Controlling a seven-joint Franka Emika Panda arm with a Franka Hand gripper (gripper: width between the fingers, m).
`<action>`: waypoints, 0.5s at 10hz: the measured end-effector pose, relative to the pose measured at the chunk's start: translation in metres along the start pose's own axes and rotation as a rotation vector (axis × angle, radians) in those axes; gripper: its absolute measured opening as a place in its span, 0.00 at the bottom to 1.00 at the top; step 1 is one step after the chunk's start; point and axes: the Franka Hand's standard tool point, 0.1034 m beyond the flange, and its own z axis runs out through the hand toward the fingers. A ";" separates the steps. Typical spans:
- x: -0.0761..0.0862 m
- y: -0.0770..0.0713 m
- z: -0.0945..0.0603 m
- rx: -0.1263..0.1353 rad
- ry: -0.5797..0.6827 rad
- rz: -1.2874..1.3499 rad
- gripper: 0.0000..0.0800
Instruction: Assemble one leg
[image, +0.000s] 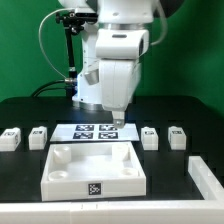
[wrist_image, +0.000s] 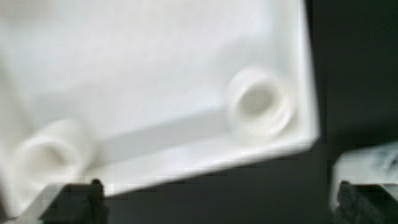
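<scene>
1. Green backdrop and a black table (image: 25, 115) set the scene; the marker board (image: 97, 132) lies at the centre of the exterior view, and the square white tabletop (image: 95, 172) fills the lower centre
2. The gripper (image: 118, 122) hangs just above the end of the marker board nearer the exterior view's right, jaws spread wide and empty
3. In the wrist view its fingertips (wrist_image: 80, 200) stand well apart with nothing between them, and a round corner socket (wrist_image: 262, 103) of the tabletop shows beyond
4. The leg (image: 150, 136) nearest the gripper sits on the table just off the marker board toward the exterior view's right, untouched; a second leg (image: 177, 135) lies beyond it, and the other legs (image: 38, 135) lie at the middle left
5. No leg looks fitted yet, and the step in hand is probably the reach for the tabletop
6. To grip a leg well later, centre the jaws over the leg's body, descend straight, and close across two flat faces so it cannot twist
7. Lift clear before carrying, then line the leg up over a socket before pressing
8. Take care not to nudge the second leg or clip the marker board's edge
</scene>
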 end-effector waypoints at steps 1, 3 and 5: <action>-0.011 -0.007 0.020 -0.001 0.012 -0.023 0.81; -0.018 -0.013 0.053 0.028 0.029 0.006 0.81; -0.027 -0.013 0.062 0.026 0.034 0.025 0.81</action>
